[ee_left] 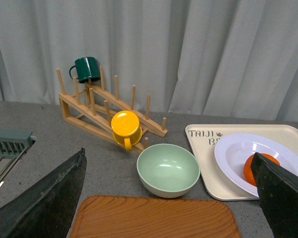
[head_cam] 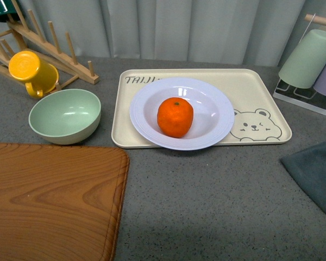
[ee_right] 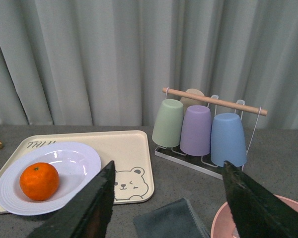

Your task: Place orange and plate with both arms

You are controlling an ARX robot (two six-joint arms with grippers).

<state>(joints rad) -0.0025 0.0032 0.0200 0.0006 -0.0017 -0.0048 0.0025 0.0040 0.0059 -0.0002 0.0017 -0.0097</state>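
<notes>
At the upper left of my front view I see a wooden rack (head_cam: 43,49) with a yellow mug (head_cam: 31,72) hung on it. Below it sits a green bowl (head_cam: 65,115), and a wooden board (head_cam: 51,204) fills the lower left. At centre lies the tray (head_cam: 261,92), lettered "TAIJI" as far as I can read, with a bear drawing. The plate (head_cam: 206,106) rests on it, with the orange (head_cam: 175,117) in its middle. Cups (head_cam: 307,58) hang at the upper right and a cloth (head_cam: 315,174) lies at the lower right. Both wrist views show the hands, left hand (ee_left: 169,198) spread wide and right hand about half open, holding nothing.
</notes>
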